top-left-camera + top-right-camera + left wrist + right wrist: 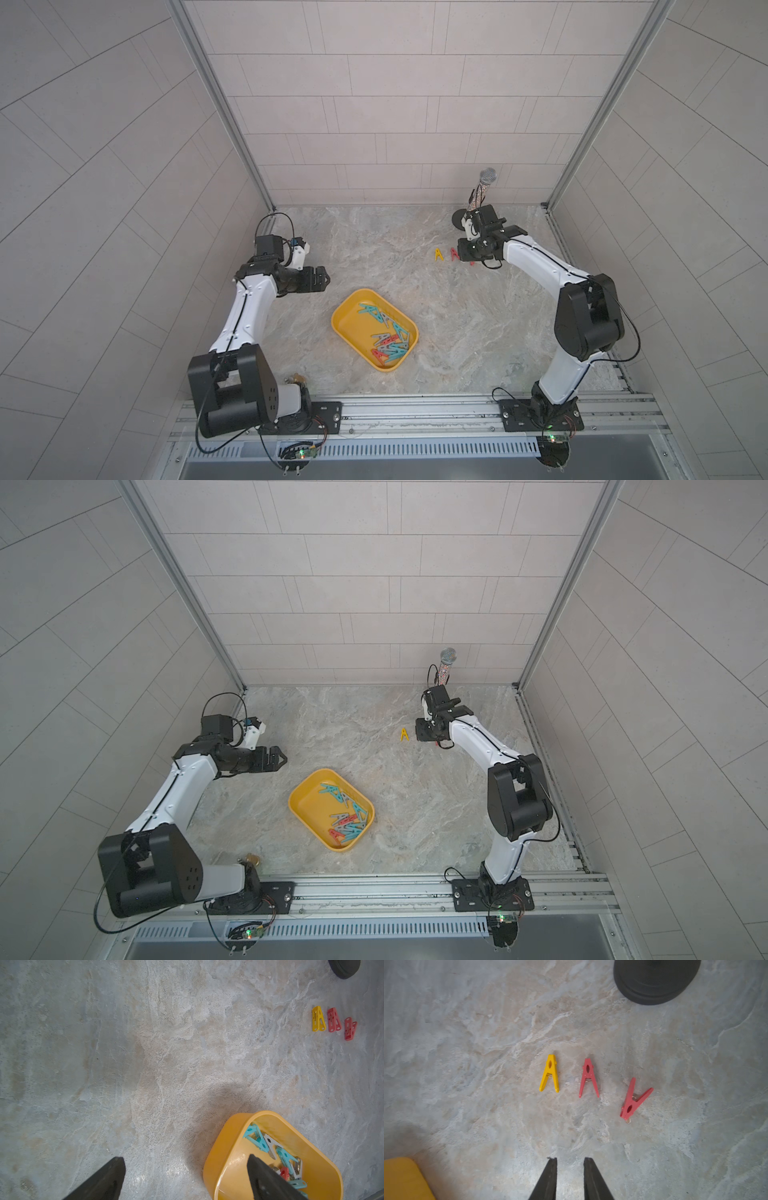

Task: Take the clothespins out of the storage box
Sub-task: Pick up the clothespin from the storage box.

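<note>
The yellow storage box sits mid-table with several teal, grey and red clothespins piled toward its near end. A yellow clothespin and two red ones lie on the table at the back right. My right gripper hovers over them, its jaws a narrow gap apart with nothing between. My left gripper hangs wide open to the left of the box, one finger over the box's corner.
A glittery microphone stands on a black round base just behind the right gripper and the three loose pegs. Metal rails run along the table's right side and front edge. Tiled walls enclose the table on three sides.
</note>
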You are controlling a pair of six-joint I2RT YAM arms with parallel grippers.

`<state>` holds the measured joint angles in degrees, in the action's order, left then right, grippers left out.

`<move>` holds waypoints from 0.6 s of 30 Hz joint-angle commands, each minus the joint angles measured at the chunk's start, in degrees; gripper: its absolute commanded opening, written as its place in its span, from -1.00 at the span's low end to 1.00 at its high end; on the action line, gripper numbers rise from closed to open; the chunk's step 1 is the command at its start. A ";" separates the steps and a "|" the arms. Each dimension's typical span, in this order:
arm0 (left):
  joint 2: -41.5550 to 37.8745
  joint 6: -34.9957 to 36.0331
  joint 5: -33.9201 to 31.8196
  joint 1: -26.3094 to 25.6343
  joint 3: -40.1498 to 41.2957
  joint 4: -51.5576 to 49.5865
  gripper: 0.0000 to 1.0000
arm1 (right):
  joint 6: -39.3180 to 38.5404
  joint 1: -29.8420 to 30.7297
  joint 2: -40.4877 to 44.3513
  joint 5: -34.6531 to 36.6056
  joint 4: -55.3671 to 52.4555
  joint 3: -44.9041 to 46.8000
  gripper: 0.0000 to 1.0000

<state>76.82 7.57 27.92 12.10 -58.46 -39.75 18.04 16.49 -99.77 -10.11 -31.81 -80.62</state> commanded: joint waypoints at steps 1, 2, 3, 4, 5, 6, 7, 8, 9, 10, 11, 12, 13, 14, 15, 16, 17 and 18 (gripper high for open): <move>-1.14 0.78 -1.01 0.29 0.44 -0.71 1.00 | -0.15 2.41 3.99 -1.29 -2.58 0.44 -0.49; -1.01 0.78 -1.25 0.30 0.44 -0.64 1.00 | -0.38 3.54 4.87 -1.32 -2.85 0.46 -0.49; -0.92 0.69 -1.49 0.29 0.45 -0.60 1.00 | -0.78 4.69 5.70 -1.32 -3.26 0.46 -0.49; -0.88 0.64 -1.71 0.29 0.43 -0.59 1.00 | -1.09 5.82 6.30 -1.25 -3.46 0.46 -0.49; -0.80 0.56 -2.03 0.30 0.36 -0.59 1.00 | -1.40 7.17 7.04 -1.21 -3.70 0.46 -0.49; -0.78 0.52 -2.31 0.33 0.26 -0.59 1.00 | -1.84 8.52 7.60 -1.27 -3.99 0.39 -0.49; -0.71 0.45 -2.63 0.34 0.20 -0.59 1.00 | -2.28 9.70 7.99 -1.32 -4.19 0.29 -0.49; -0.72 0.42 -2.91 0.30 0.19 -0.59 1.00 | -2.93 11.24 8.33 -1.32 -4.35 0.13 -0.49; -0.74 0.38 -3.09 0.35 0.06 -0.59 1.00 | -3.56 12.77 8.60 -1.32 -4.54 -0.04 -0.49; -0.76 0.41 -3.27 0.38 0.09 -0.59 1.00 | -4.15 14.20 8.71 -1.34 -4.72 -0.22 -0.49; -0.76 0.31 -3.38 0.33 0.10 -0.59 1.00 | -4.82 15.87 8.80 -1.40 -4.89 -0.40 -0.49; -0.76 0.38 -3.48 0.38 0.10 -0.59 1.00 | -5.57 17.59 8.69 -1.40 -5.08 -0.56 -0.49; -0.77 0.42 -3.54 0.38 0.09 -0.59 1.00 | -6.03 19.06 8.55 -1.47 -5.08 -0.59 -0.49; -0.77 0.34 -3.62 0.37 0.09 -0.59 1.00 | -6.56 20.79 8.31 -1.49 -4.92 -0.59 -0.50; -0.75 0.34 -3.70 0.32 0.10 -0.59 1.00 | -6.96 22.50 7.97 -1.48 -4.83 -0.59 -0.49; -0.73 0.38 -3.72 0.38 0.01 -0.59 1.00 | -7.11 23.90 7.58 -1.45 -4.80 -0.76 -0.49; -0.78 0.26 -3.75 0.38 0.01 -0.59 1.00 | -7.17 25.55 7.11 -1.49 -4.72 -0.77 -0.49; -0.74 0.25 -3.70 0.38 -0.02 -0.59 1.00 | -7.14 27.14 6.59 -1.36 -4.40 -0.72 -0.49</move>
<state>76.82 7.53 24.80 12.12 -58.46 -39.75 12.58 40.58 -92.31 -11.62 -34.98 -80.55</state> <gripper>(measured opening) 0.999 0.254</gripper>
